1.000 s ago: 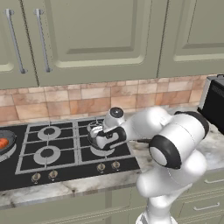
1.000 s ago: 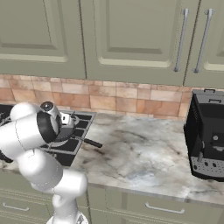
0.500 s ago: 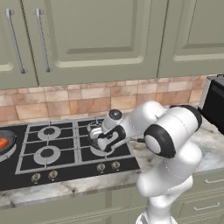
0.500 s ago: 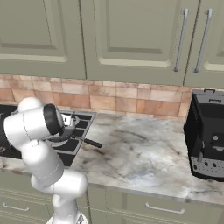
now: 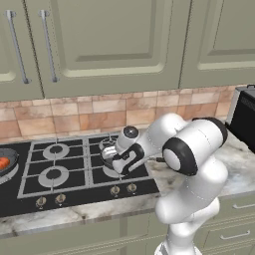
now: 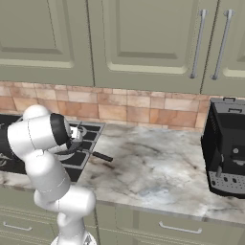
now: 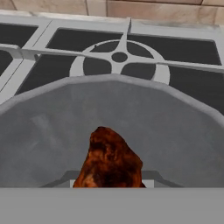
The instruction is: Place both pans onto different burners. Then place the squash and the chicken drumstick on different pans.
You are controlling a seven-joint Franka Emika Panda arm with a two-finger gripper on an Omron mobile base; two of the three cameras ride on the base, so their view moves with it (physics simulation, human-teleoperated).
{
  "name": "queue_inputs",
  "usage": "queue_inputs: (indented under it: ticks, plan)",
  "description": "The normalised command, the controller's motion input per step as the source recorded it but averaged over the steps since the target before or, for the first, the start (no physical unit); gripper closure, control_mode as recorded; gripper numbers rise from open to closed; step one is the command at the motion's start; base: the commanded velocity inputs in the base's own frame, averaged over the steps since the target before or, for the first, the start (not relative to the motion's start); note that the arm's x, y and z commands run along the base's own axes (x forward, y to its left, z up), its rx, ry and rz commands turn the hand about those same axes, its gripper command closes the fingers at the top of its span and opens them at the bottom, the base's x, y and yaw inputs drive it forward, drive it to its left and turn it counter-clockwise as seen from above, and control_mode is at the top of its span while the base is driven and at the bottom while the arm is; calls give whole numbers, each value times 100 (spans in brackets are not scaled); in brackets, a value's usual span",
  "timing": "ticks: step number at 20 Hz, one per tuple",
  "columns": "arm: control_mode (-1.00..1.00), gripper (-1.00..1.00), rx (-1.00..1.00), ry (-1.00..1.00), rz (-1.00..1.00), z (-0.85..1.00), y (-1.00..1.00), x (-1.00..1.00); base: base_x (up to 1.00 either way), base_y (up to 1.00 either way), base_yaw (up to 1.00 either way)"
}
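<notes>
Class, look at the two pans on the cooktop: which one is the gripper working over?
The right-hand pan, under the gripper, with a handle pointing toward the marble counter. The other pan sits at the far left edge.

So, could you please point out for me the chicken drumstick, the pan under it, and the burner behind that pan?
chicken drumstick [image 7: 110, 159], hand view, middle of the brown meat.
pan [image 7: 175, 140], hand view, bare grey inside, right of the drumstick.
burner [image 7: 119, 57], hand view, round cap at its centre, beyond the pan's rim.

Flat, even rendered light; soft shadows, coarse close-up textures.
</notes>
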Motion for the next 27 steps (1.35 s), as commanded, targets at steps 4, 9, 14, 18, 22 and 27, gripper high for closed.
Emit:
queue_inputs:
  ticks: [4, 9, 14, 18, 22, 27]
  plan:
    - [-100, 100, 0, 0, 0, -1, 1, 0, 0, 0, 0]
    - [-100, -100, 0, 0, 0, 0, 3, 0, 0, 0, 0]
    - [-100, -100, 0, 0, 1, 4, 0, 0, 0, 0, 0]
    - [-100, -100, -1, -14, 0, 35, 0, -13, 0, 0, 0]
    - [-100, -100, 0, -20, 0, 56, 0, -22, 0, 0, 0]
    - [-100, -100, 0, -12, 0, 46, -3, -30, 0, 0, 0]
